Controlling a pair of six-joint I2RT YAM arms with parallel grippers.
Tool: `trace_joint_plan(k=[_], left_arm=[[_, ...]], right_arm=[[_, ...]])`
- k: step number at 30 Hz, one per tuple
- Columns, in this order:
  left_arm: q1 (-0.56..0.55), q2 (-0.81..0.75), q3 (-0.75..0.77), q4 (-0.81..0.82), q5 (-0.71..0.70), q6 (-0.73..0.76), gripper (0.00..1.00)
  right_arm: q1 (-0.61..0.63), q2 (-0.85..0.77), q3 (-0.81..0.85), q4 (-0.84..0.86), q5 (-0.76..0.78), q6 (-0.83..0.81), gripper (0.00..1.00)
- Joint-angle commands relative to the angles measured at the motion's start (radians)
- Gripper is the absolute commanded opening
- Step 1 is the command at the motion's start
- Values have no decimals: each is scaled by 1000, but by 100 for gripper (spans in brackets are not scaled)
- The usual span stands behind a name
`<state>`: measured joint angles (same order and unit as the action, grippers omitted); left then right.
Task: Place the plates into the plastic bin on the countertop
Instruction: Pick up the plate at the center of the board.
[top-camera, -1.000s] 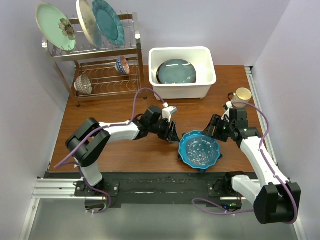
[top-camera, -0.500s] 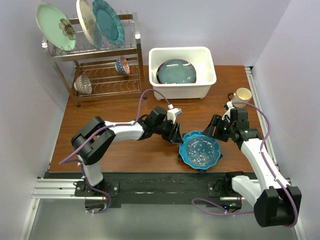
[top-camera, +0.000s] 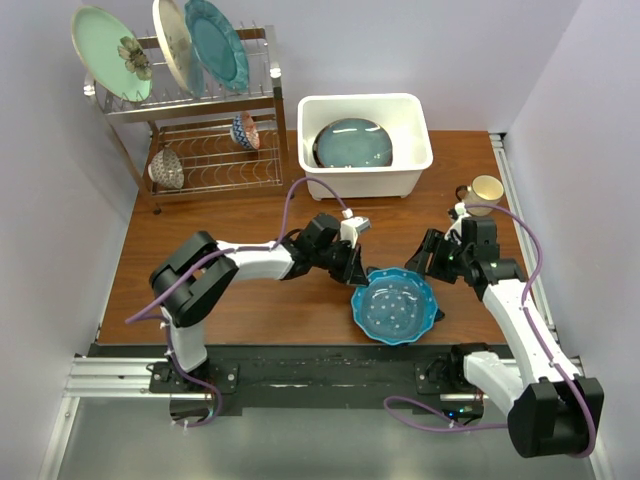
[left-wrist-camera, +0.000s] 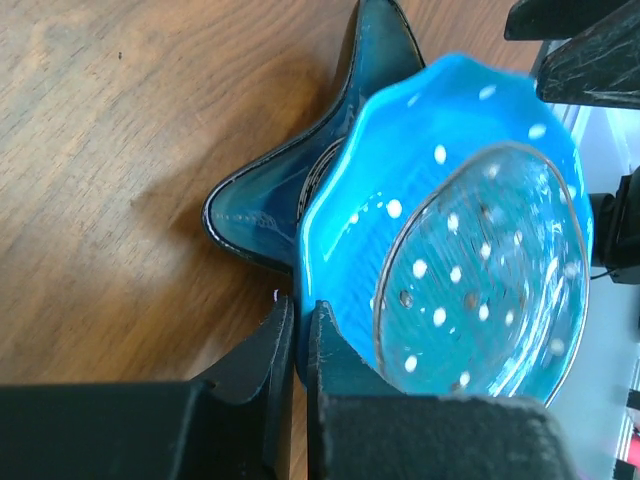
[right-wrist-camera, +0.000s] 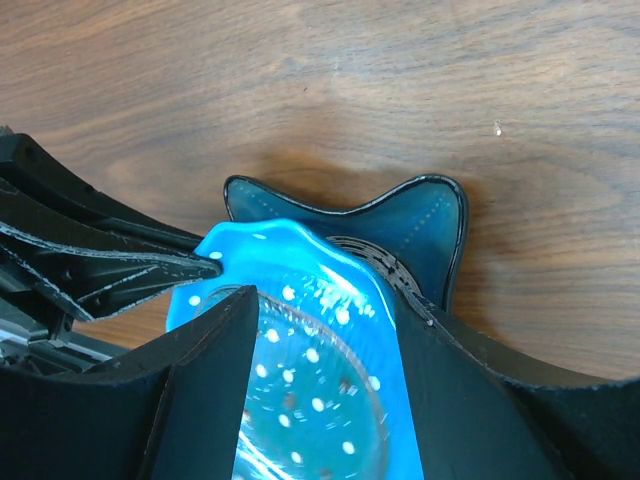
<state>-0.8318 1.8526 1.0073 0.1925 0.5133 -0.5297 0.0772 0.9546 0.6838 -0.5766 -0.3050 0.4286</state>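
Blue scalloped plate (top-camera: 395, 310) tilted over dark-blue star plate (left-wrist-camera: 262, 205).
Both on worktop (top-camera: 250, 310), well apart from white bin (top-camera: 360, 183) holding a round plate (top-camera: 352, 143).

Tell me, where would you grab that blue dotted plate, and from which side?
By its thin wavy rim, from the side. The blue plate lies roughly flat and far too wide to span, but the star-shaped plate under it holds its edge off the table, so one finger fits below. The left gripper is pinching the rim just so.
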Motion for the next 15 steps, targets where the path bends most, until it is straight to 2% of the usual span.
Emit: trace_joint_plan(k=[1, 15], left_arm=[[-4, -55, 24, -25, -56, -12, 0], [56, -180, -30, -33, -113, -42, 0]], right_arm=[[-2, -27, 2, 6, -6, -11, 61], [-2, -39, 3, 14, -37, -8, 61]])
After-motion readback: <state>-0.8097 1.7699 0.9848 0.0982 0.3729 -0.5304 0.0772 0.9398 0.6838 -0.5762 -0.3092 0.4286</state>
